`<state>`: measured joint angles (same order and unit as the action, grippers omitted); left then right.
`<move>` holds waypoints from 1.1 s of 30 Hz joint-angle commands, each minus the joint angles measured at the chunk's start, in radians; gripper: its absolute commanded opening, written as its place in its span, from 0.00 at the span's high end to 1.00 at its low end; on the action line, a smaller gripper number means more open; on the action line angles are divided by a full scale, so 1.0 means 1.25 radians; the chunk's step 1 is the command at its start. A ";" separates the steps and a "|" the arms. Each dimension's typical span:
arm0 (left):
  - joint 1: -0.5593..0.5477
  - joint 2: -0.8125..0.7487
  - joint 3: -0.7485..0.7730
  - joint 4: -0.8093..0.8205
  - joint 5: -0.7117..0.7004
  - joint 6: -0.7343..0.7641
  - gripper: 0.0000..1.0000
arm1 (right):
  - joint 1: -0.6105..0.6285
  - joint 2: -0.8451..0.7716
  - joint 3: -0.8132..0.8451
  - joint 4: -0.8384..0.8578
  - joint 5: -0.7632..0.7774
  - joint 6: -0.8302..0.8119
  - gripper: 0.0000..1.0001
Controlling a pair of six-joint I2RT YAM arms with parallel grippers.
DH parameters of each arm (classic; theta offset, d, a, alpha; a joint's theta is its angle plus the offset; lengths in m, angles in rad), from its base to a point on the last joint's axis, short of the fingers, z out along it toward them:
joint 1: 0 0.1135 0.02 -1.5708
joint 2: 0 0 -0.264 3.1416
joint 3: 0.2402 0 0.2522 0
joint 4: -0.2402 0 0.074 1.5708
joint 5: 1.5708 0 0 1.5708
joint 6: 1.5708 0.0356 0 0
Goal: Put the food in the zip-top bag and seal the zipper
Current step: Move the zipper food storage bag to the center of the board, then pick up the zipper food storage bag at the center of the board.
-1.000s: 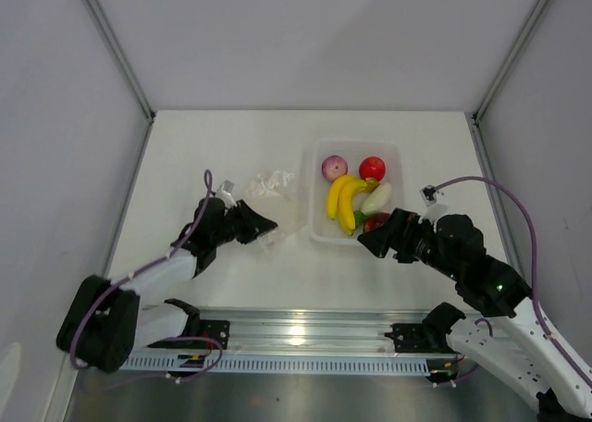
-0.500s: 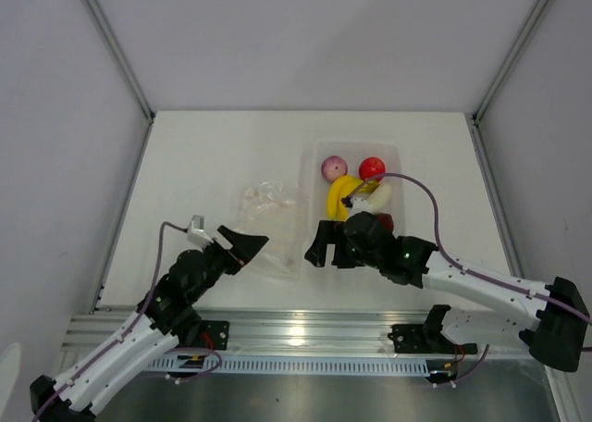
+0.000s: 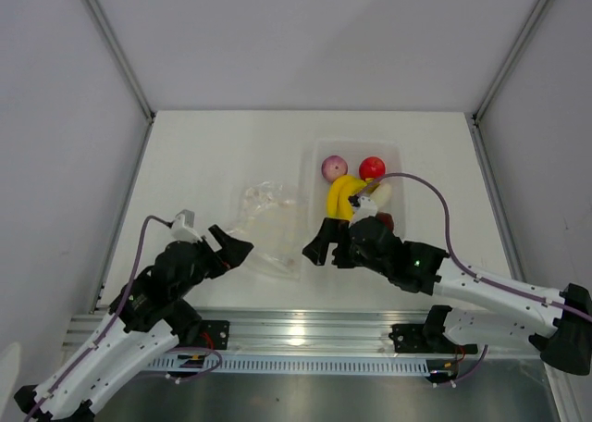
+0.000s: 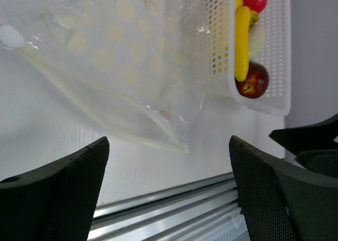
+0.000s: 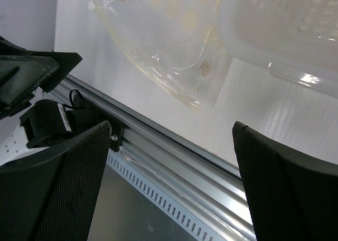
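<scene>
The zip-top bag point(image 3: 268, 228) lies flat on the white table point(image 3: 203, 154), between the left end effector point(image 3: 231, 244) and the right end effector point(image 3: 319, 243). Both gape wide, holding nothing. The food point(image 3: 344, 198) sits in a perforated white tray point(image 3: 400, 149) beside the bag. Plain grey walls point(image 3: 296, 43) enclose the table.

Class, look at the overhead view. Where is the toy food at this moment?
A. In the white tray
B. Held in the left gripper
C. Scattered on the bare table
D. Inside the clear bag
A: the banana, onion and red fruit all sit in the tray, while the bag lies flat on the table to its left.
</scene>
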<state>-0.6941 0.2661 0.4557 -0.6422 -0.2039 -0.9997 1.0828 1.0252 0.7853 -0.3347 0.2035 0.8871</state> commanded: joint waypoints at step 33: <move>-0.004 0.111 0.373 -0.331 -0.210 -0.010 0.06 | 0.158 0.564 0.380 -0.003 0.180 -0.532 0.17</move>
<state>-0.6956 0.4057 0.8837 -1.0092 -0.4442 -0.9707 1.2758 1.7016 1.2087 -0.3096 0.3893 0.3378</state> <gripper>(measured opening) 0.939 0.839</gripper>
